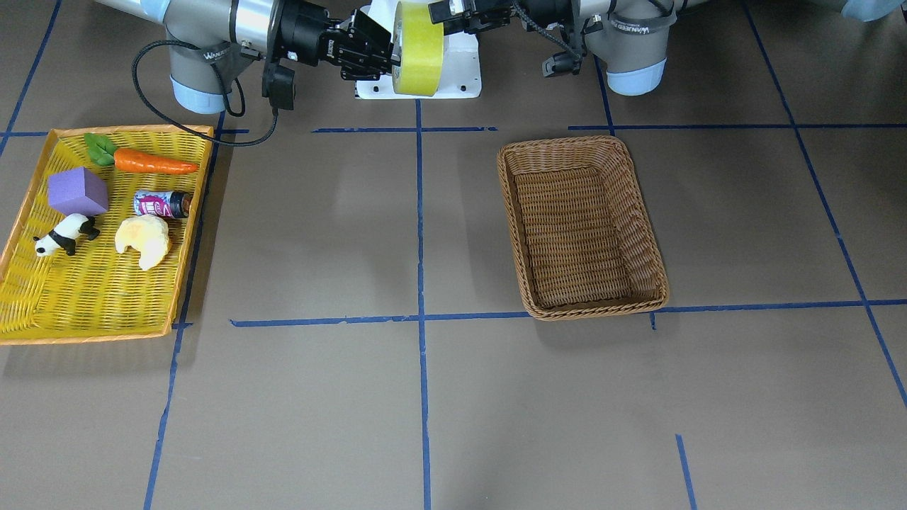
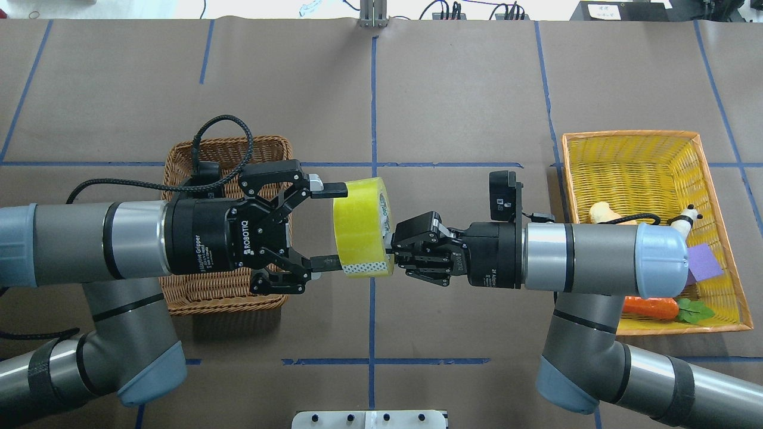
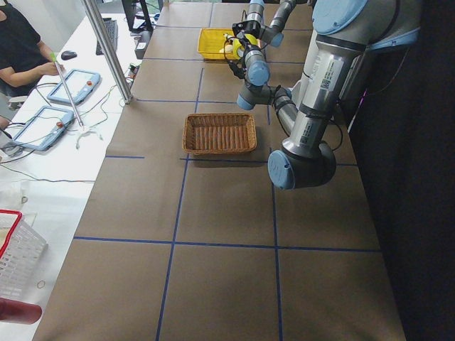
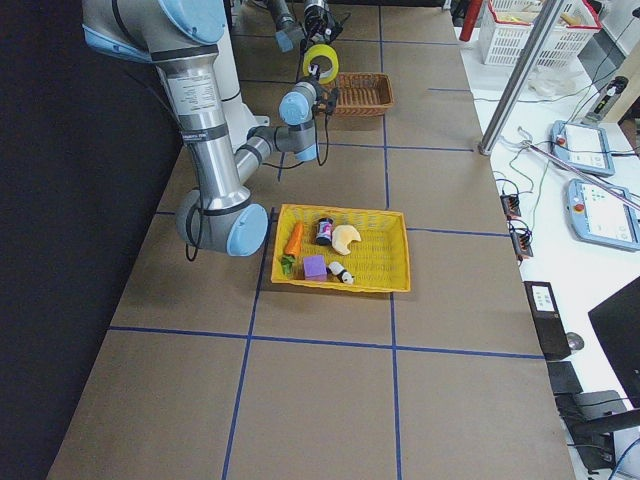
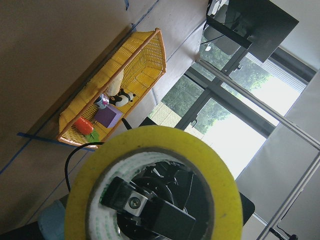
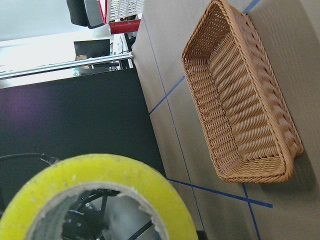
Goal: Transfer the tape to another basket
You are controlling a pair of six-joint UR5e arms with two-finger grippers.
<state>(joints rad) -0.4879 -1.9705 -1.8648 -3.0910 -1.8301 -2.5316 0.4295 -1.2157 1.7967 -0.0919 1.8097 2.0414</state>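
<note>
The yellow-green tape (image 2: 357,226) hangs upright in the air between both arms, above the table's middle line. My right gripper (image 2: 390,238) is shut on the roll's wall, with one finger inside the core, as the left wrist view (image 5: 132,202) shows. My left gripper (image 2: 337,226) is open, its two fingers reaching along the roll's outer sides from the opposite side. The brown wicker basket (image 2: 226,149) stands empty on the table under my left arm; it shows in full in the front-facing view (image 1: 560,144) and the right wrist view (image 6: 240,100).
The yellow tray (image 1: 127,129) on my right side holds a carrot (image 1: 152,163), a purple cube (image 1: 78,191), a panda figure (image 1: 67,234), a small bottle (image 1: 161,204) and a pale yellow pastry (image 1: 145,241). The white base plate (image 1: 460,71) sits below the tape.
</note>
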